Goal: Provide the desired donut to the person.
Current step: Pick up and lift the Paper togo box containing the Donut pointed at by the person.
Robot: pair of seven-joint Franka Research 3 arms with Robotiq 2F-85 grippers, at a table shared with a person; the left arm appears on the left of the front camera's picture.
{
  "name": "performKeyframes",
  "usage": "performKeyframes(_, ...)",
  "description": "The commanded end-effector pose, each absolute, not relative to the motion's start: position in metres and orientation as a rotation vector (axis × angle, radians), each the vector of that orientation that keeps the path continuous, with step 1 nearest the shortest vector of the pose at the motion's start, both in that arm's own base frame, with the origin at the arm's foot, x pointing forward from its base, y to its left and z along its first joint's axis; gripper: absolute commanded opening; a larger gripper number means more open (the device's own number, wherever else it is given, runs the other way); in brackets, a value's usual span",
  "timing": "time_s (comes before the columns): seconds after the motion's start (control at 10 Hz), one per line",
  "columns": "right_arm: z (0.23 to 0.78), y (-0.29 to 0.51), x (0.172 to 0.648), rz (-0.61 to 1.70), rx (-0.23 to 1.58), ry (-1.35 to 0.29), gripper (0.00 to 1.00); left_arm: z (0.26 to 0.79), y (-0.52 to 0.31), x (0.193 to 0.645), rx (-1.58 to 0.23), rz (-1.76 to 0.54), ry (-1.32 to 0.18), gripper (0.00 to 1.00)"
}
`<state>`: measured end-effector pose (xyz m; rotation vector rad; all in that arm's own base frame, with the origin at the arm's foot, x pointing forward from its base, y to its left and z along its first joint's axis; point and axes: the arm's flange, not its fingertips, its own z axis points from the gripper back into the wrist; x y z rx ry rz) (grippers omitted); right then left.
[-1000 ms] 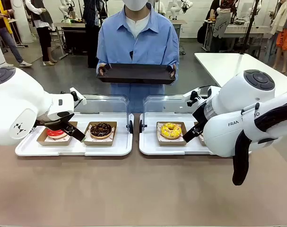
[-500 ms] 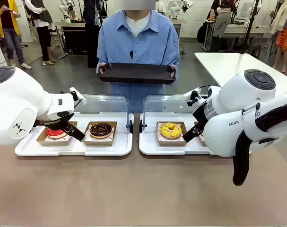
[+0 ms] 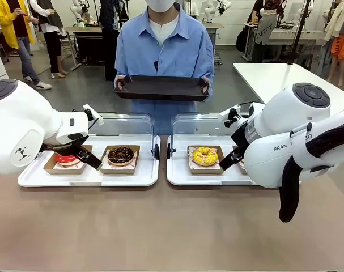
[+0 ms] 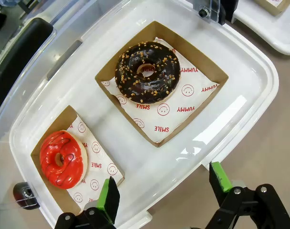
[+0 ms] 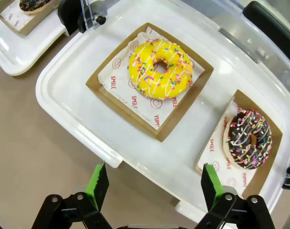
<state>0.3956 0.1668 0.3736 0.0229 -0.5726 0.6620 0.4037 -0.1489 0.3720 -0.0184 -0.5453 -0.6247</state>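
Note:
Across the table stands the person (image 3: 163,51), holding a black tray (image 3: 163,88) with both hands. The left white tray (image 3: 143,175) carries a red glazed donut (image 3: 65,159) (image 4: 62,159) and a chocolate donut with nut crumbs (image 3: 121,154) (image 4: 147,72), each in a brown paper box. My left gripper (image 3: 84,157) (image 4: 165,186) hovers open over that tray's near edge. A yellow sprinkled donut (image 3: 204,156) (image 5: 160,68) and a chocolate donut with coloured sprinkles (image 5: 250,139) lie on the right white tray (image 3: 180,178). Above its near edge my right gripper (image 3: 228,158) (image 5: 154,183) is open and empty.
Clear lids (image 3: 123,124) stand hinged open behind both trays. Bare brown tabletop (image 3: 160,226) stretches in front of them. A second white table (image 3: 274,76) stands at the far right. Other people move about in the background.

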Motion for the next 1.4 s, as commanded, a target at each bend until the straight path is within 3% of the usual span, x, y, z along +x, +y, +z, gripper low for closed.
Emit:
performKeyframes(0.0,0.374,0.167,0.396,0.662,0.023,-0.573,1.00,0.372,-0.149,0.404,-0.018,-0.625,-0.545,1.00)
performKeyframes(0.2,0.374,0.167,0.396,0.662,0.023,-0.573,1.00,0.372,-0.149,0.404,-0.018,-0.625,-0.545,1.00)
performKeyframes(0.6,0.476,0.171,0.379,0.589,0.064,-0.587,1.00,0.479,-0.153,0.387,0.041,-0.679,-0.560,1.00)
performKeyframes(1.0,0.594,0.184,0.350,0.619,0.002,-0.479,1.00,0.577,-0.150,0.388,0.055,-0.659,-0.524,1.00)
performKeyframes(1.3,0.638,0.193,0.334,0.580,-0.047,-0.520,1.00,0.620,-0.147,0.377,0.073,-0.619,-0.549,1.00)
